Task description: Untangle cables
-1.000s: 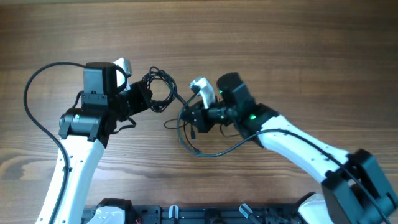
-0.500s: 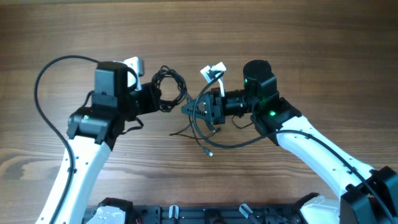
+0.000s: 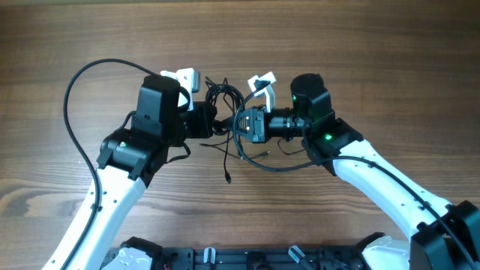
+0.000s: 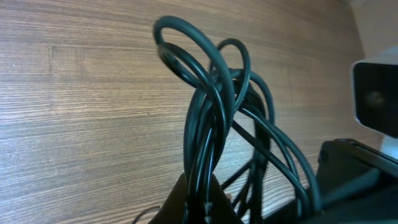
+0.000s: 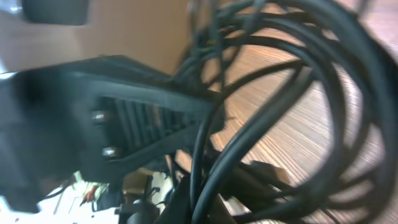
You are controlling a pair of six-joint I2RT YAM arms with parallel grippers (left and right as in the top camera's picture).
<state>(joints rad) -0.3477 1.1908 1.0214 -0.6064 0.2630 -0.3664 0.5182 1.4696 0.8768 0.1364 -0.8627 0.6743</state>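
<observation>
upper centre: left gripper (image 3: 216, 120) and right gripper (image 3: 238, 124), close together, each clamped shut on the cables (image 3: 225, 96), likely to pull the tangle apart.

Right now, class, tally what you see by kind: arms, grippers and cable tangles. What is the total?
Arms: 2 (left arm, right arm)
Grippers: 2 (left gripper, right gripper), both shut on the tangle
Cable tangle: 1, strands too knotted to count
Total: 5
</observation>
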